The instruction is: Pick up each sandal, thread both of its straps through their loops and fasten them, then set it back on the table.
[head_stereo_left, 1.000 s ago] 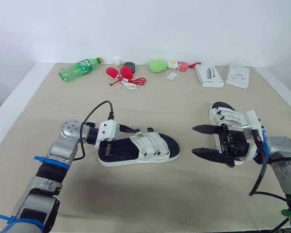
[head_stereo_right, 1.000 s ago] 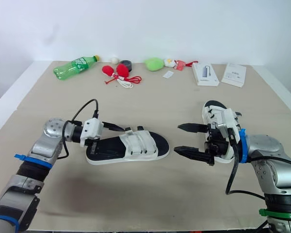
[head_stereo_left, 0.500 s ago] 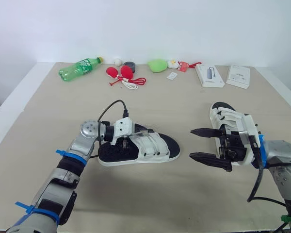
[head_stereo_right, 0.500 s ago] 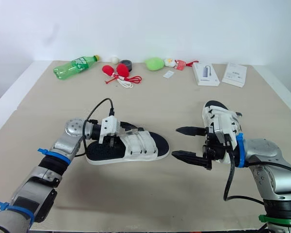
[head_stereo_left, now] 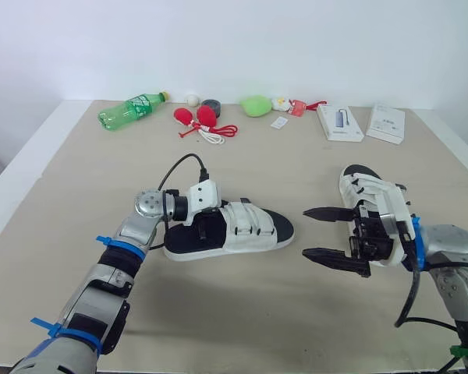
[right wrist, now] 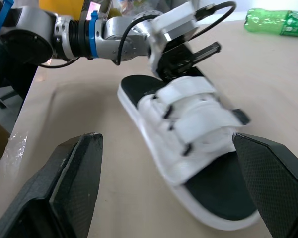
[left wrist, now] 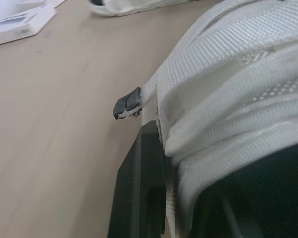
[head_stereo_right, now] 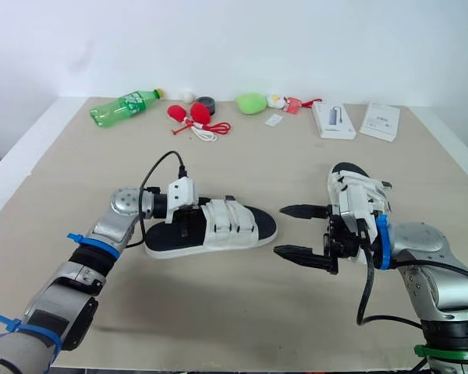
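Note:
A white sandal (head_stereo_left: 246,232) with a black footbed lies at the table's middle, toe to the right. My left gripper (head_stereo_left: 207,220) is at its heel end, shut on the rear strap's edge; in the left wrist view a black finger (left wrist: 143,188) presses against the white webbing (left wrist: 238,74). My right gripper (head_stereo_left: 306,232) hovers open just right of the toe, touching nothing. Its wrist view looks between both fingers (right wrist: 74,173) at the sandal (right wrist: 188,119). The second white sandal (head_stereo_left: 368,189) lies behind the right gripper.
Along the far edge lie a green bottle (head_stereo_left: 130,109), red objects with a cord (head_stereo_left: 196,118), a dark tape roll (head_stereo_left: 210,105), a green lump (head_stereo_left: 255,104) and two white boxes (head_stereo_left: 340,122) (head_stereo_left: 388,122). The table's right edge runs near the second sandal.
My left gripper slid right over the sandal's heel and closed on the rear strap; the sandal shifted slightly right. My right gripper drifted a little left and stayed open.

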Controlling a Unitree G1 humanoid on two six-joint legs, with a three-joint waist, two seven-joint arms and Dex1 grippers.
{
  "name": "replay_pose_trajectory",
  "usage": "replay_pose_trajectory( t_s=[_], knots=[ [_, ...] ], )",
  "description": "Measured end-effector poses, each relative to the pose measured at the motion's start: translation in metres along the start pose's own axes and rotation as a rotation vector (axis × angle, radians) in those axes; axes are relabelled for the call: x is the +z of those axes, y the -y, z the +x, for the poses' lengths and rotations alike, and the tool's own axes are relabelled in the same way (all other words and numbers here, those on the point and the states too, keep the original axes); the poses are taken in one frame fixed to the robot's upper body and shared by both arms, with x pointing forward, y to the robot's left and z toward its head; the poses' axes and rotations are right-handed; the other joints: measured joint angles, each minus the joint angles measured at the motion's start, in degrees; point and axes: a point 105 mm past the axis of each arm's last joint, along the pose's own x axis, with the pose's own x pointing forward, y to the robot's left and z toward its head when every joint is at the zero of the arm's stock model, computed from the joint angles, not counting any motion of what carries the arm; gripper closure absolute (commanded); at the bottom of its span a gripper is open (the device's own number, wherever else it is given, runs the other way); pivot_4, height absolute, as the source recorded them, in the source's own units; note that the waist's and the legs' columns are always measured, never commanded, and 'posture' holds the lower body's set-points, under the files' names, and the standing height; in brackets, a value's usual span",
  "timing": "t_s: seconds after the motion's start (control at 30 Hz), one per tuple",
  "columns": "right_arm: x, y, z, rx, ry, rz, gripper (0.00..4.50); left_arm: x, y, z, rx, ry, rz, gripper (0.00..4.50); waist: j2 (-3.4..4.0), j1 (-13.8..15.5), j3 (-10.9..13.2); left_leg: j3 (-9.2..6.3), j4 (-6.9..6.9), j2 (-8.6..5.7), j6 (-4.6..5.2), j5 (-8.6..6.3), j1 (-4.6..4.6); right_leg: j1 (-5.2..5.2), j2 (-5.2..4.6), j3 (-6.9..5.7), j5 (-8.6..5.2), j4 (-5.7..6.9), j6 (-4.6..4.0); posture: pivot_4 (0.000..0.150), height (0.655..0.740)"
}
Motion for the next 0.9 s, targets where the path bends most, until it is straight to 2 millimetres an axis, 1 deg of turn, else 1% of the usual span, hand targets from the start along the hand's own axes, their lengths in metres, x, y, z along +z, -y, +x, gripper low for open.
replay_pose_trajectory(
  t_s=[0.03,0.07,0.13,0.17,0.2,0.27,0.33,0.4,0.43,0.5,0.53,0.57,0.67,0.83,0.9],
  knots=[
    [0.0,0.001,0.001,-0.005,0.012,0.002,0.0,0.0,-0.01,-0.003,0.053,-0.007,-0.009,4.49,-0.01,0.0,0.0,-0.01,0.0,0.01,0.0,0.0,-0.03,-0.03,0.02,0.0,0.0,0.0,0.0,0.15,0.74],
    [0.001,0.001,0.002,-0.007,0.015,0.001,0.0,0.001,-0.013,-0.004,0.069,-0.009,-0.011,4.49,-0.02,0.0,0.0,-0.01,0.0,0.02,0.0,0.0,-0.05,-0.07,0.03,0.0,0.01,0.0,0.0,0.15,0.74],
    [0.005,0.004,0.004,-0.017,0.032,-0.01,0.0,0.006,-0.045,-0.021,0.243,-0.034,-0.012,4.49,-0.02,0.0,0.0,-0.01,0.0,0.03,-0.01,0.01,-0.23,-0.27,0.12,0.03,0.02,0.05,-0.02,0.15,0.74],
    [0.007,0.005,0.004,-0.019,0.034,-0.016,0.0,0.007,-0.057,-0.028,0.305,-0.047,-0.014,4.49,-0.02,0.0,0.0,-0.01,0.0,0.03,-0.01,0.01,-0.3,-0.34,0.15,0.03,0.02,0.06,-0.02,0.15,0.74],
    [0.009,0.007,0.005,-0.029,0.038,-0.023,0.0,0.005,-0.08,-0.048,0.453,-0.085,-0.055,4.49,-0.01,-0.1,0.0,-0.01,-0.02,0.03,-0.01,0.01,-0.31,-0.38,0.19,0.03,-0.02,0.09,-0.03,0.15,0.74],
    [0.009,0.008,0.005,-0.038,0.04,-0.023,0.0,-0.001,-0.092,-0.064,0.563,-0.121,-0.095,4.49,-0.01,0.0,0.0,-0.04,-0.08,0.02,-0.01,0.0,-0.32,-0.39,0.17,0.01,-0.09,0.12,-0.03,0.15,0.74],
    [0.01,0.012,0.007,-0.054,0.05,-0.025,0.0,-0.016,-0.101,-0.079,0.699,-0.197,-0.162,4.49,-0.01,0.1,0.0,-0.06,-0.07,0.01,-0.01,0.0,-0.42,-0.49,0.1,-0.01,-0.12,0.21,-0.04,0.15,0.74],
    [0.012,0.014,0.009,-0.057,0.057,-0.032,0.0,-0.027,-0.1,-0.087,0.78,-0.264,-0.192,4.49,-0.01,0.1,0.0,-0.03,-0.07,-0.01,-0.03,-0.01,-0.47,-0.53,0.07,0.02,-0.11,0.22,-0.05,0.15,0.74],
    [0.012,0.014,0.009,-0.057,0.057,-0.032,0.0,-0.028,-0.1,-0.088,0.792,-0.271,-0.194,4.49,-0.01,0.1,0.0,-0.03,-0.07,-0.01,-0.03,-0.02,-0.47,-0.53,0.05,0.03,-0.11,0.22,-0.06,0.15,0.74],
    [0.011,0.015,0.01,-0.058,0.055,-0.027,0.0,-0.04,-0.095,-0.095,0.88,-0.325,-0.242,4.49,-0.06,0.1,0.0,-0.03,-0.06,-0.04,-0.03,-0.02,-0.51,-0.54,0.0,0.0,-0.09,0.23,-0.09,0.15,0.74],
    [0.01,0.016,0.01,-0.06,0.055,-0.025,0.0,-0.042,-0.094,-0.096,0.908,-0.333,-0.256,4.49,-0.06,0.2,0.0,-0.04,-0.04,-0.05,-0.03,-0.02,-0.52,-0.54,-0.02,0.0,-0.08,0.24,-0.1,0.15,0.74],
    [0.008,0.02,0.01,-0.069,0.049,-0.02,0.0,-0.045,-0.091,-0.1,1.022,-0.376,-0.304,4.49,-0.08,0.2,0.0,-0.04,0.02,-0.08,-0.03,-0.02,-0.53,-0.53,-0.05,0.0,-0.06,0.26,-0.06,0.15,0.74],
    [0.011,0.022,0.012,-0.07,0.051,-0.034,0.0,-0.047,-0.082,-0.111,1.151,-0.468,-0.291,4.49,-0.08,0.2,0.0,-0.03,0.02,-0.06,-0.1,0.03,-0.48,-0.53,0.0,0.03,-0.05,0.26,-0.03,0.15,0.74],
    [0.007,0.024,0.013,-0.071,0.039,-0.026,0.0,-0.048,-0.074,-0.113,1.193,-0.508,-0.302,4.49,-0.08,0.2,0.0,-0.05,0.02,-0.04,-0.23,0.12,-0.42,-0.52,0.07,0.0,0.01,0.32,-0.13,0.15,0.74],
    [0.007,0.026,0.014,-0.069,0.037,-0.032,0.0,-0.047,-0.073,-0.111,1.19,-0.514,-0.296,3.58,-0.08,0.2,0.0,-0.06,0.02,-0.04,-0.25,0.14,-0.41,-0.52,0.1,0.0,0.14,0.32,-0.33,0.15,0.74]
  ],
)
